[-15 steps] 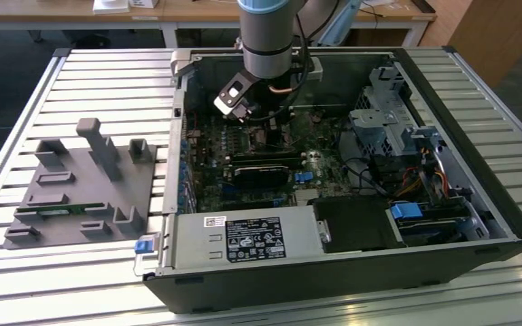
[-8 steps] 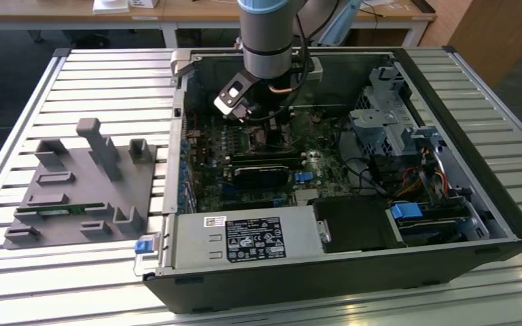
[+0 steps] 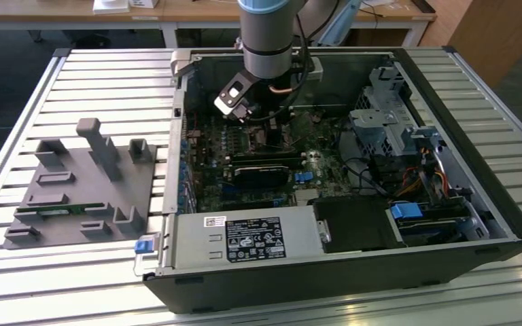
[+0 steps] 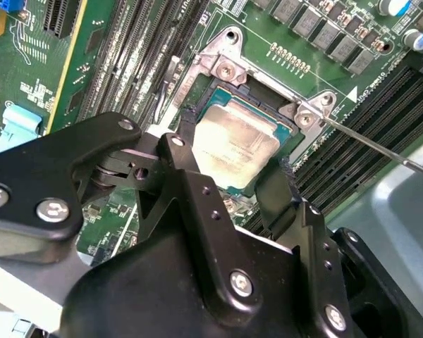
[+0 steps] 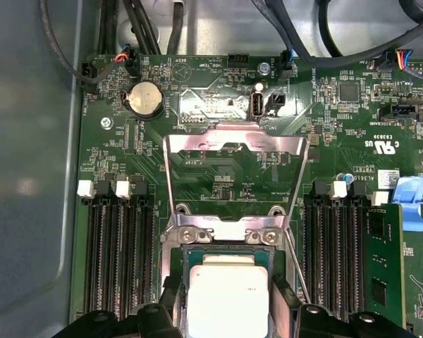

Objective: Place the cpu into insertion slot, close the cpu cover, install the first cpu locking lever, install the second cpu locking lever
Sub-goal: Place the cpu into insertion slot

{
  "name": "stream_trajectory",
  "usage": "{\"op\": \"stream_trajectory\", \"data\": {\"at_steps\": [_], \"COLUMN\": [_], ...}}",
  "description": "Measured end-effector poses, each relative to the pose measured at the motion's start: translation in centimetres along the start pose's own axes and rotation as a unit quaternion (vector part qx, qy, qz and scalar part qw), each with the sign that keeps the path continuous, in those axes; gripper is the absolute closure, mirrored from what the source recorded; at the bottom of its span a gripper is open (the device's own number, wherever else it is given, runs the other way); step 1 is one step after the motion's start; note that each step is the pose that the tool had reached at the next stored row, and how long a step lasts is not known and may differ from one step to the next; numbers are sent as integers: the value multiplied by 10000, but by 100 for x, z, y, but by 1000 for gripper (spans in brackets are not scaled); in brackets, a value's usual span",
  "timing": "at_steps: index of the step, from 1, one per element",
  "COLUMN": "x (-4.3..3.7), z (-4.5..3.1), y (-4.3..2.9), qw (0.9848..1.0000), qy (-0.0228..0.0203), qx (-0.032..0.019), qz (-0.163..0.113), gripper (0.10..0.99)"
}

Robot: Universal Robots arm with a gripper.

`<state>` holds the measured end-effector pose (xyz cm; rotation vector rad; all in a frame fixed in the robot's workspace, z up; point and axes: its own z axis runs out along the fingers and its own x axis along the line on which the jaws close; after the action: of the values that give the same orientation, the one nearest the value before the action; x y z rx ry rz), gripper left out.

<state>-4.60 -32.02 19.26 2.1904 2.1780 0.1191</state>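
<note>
My arm (image 3: 266, 34) reaches straight down into the open computer case (image 3: 478, 204), wrist bent toward the green board (image 5: 324, 113). In the second wrist view, my gripper (image 4: 234, 149) sits low, straddling the cpu (image 4: 233, 137); I cannot tell whether I am clamped on it or just off its edges. The cpu lies flat in the insertion slot (image 5: 225, 236), its grey-silver top up, between the black memory slots (image 5: 116, 246). The cpu cover (image 5: 197, 141) stands swung open beyond the slot, board showing through its window. One thin locking lever (image 4: 374, 144) angles away, unlatched.
</note>
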Motion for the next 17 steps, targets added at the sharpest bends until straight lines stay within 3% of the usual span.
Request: {"op": "stream_trajectory", "data": {"at_steps": [4,9,12,13,16,17], "x": [1,3,2,-2,-8,-9], "z": [-37,-140,-168,-170,-172,-172], "y": [3,13,18,20,48,62], "qw": [10000,10000,10000,10000,10000,9999], "qy": [0,0,-1,0,-1,-2], "qx": [0,7,20,27,79,101], "qz": [0,0,3,6,11,12], "gripper": [475,486,612,612,784,784]}}
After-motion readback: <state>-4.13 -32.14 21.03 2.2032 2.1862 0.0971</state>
